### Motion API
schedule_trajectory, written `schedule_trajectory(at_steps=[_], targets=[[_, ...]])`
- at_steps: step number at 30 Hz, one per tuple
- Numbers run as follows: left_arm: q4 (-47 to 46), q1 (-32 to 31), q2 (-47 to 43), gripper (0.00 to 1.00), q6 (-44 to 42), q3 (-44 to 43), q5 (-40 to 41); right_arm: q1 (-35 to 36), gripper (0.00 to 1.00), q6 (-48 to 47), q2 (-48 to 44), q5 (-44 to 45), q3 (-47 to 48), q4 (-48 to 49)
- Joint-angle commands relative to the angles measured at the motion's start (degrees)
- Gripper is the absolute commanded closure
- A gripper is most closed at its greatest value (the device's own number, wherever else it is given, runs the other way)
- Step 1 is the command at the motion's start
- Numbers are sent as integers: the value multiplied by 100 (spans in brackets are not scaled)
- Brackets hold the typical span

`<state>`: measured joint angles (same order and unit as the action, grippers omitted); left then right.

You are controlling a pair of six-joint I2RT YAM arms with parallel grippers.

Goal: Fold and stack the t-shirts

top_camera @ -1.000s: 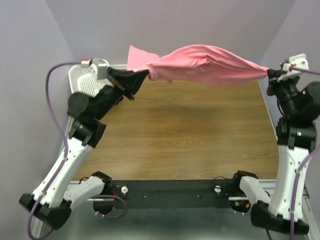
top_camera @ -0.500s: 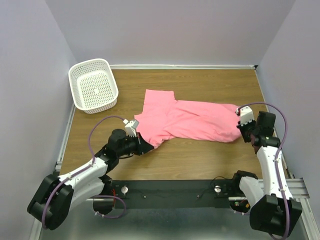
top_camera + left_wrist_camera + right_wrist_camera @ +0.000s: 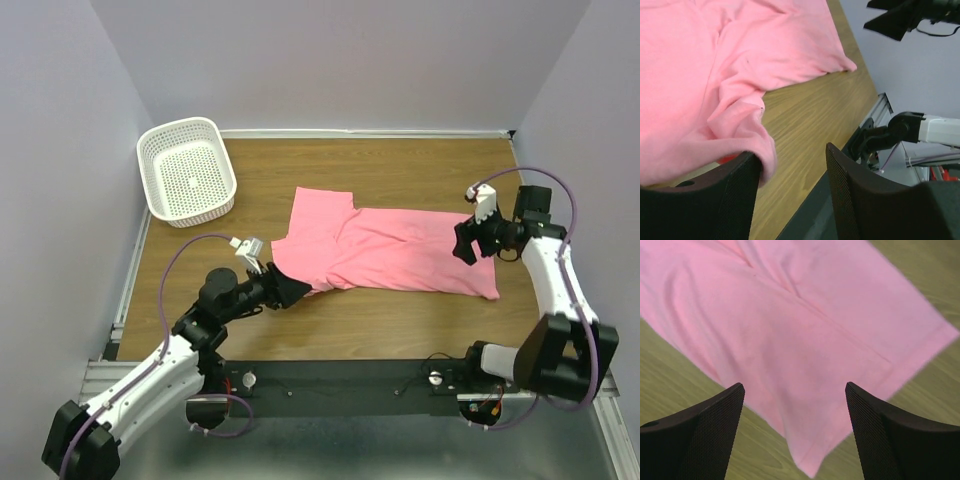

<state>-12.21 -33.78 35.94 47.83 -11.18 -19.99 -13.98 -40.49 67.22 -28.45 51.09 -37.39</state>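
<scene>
The pink t-shirt (image 3: pixel 400 262) lies spread on the table (image 3: pixel 400 170). Left gripper (image 3: pixel 298 290): jaws apart at its near-left corner. Right gripper (image 3: pixel 463 247): jaws apart over its right end.

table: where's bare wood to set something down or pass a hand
Free: the far strip of table between the white basket and the table's right edge, behind the pink t-shirt; also the near strip between the shirt and the black rail. Crowded: the middle, where the left gripper and right gripper sit at the shirt's ends.
</scene>
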Motion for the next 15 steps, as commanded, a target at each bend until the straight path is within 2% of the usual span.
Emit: schedule_trajectory(at_steps=[1, 5, 10, 14, 15], targets=[[604, -32, -438, 38, 112, -121, 793, -35, 11, -459, 1324, -1172, 278, -848], [860, -23, -702, 34, -2, -244, 1681, -35, 13, -688, 1933, -1495, 393, -902], [1088, -15, -20, 32, -46, -516, 2146, -35, 13, -644, 2049, -1770, 542, -876], [1720, -23, 176, 37, -63, -885, 2507, -35, 13, -627, 2067, -1761, 613, -849], [2052, -49, -7, 38, -3, -990, 2935, -35, 13, -627, 2067, -1761, 621, -832]])
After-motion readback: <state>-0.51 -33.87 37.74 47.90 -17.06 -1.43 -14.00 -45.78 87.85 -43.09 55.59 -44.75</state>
